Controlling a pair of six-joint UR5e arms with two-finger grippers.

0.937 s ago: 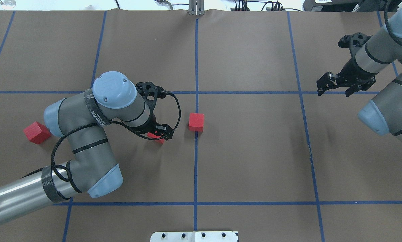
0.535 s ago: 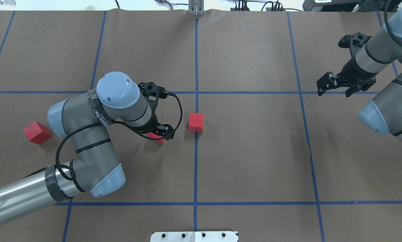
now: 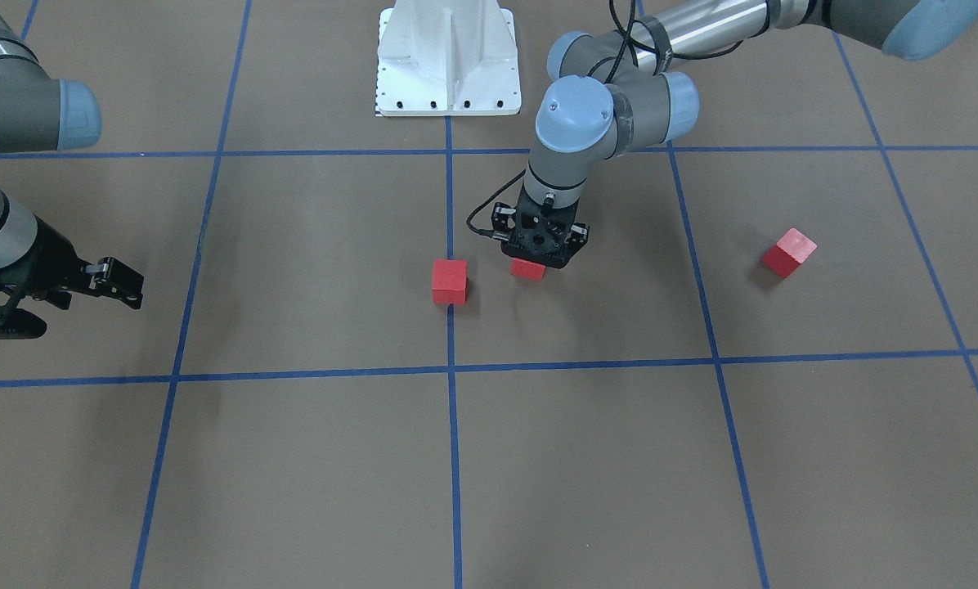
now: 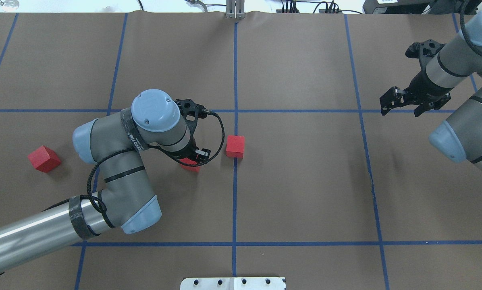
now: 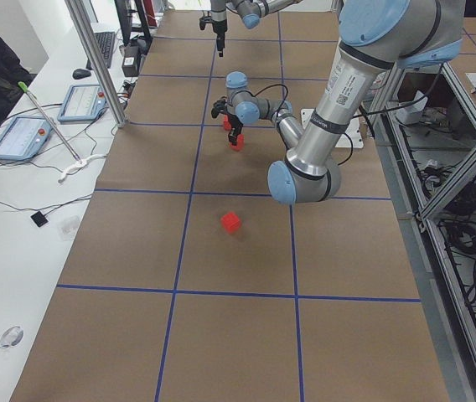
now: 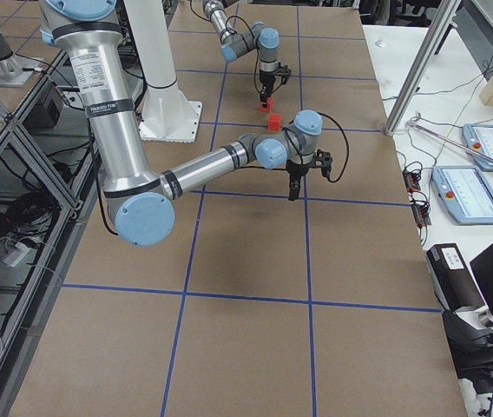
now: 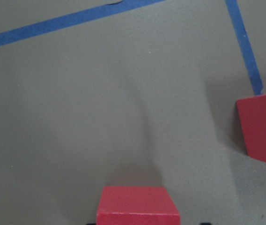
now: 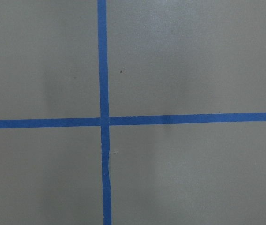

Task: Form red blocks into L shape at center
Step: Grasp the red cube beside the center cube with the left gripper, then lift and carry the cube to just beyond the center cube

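While I look at my left gripper [image 4: 198, 156]: its two black fingers are closing around a small matte red cube, I judge, since this first cube [image 4: 189, 164] sits right between the tips at the bottom of the left wrist view.
First cube: it is on the brown paper floor [image 4: 297, 181], just left of the middle of the overhead view.
Line cube: a second small matte red cube, the line cube [image 4: 235, 146], sits on the floor in the middle of the overhead view. Its middle is on the long blue tape line [image 4: 235, 80].
Way to go: the line cube lies to the right of the first cube and a little higher in the overhead view. They are near but not touching. In the left wrist view it looks a little turned next to the first cube.
Far cube: a third small matte red cube, the far cube [image 4: 44, 158], sits at the left of the overhead view, well apart.
Right gripper [image 4: 401, 105]: its fingers are apart and hold nothing, in the upper right of the overhead view.
Nearer arm: my left one, by a lot.
Next, I think: move the first cube right until a flat side meets the line cube.
Watch out: a hard bump could push the line cube off its spot.
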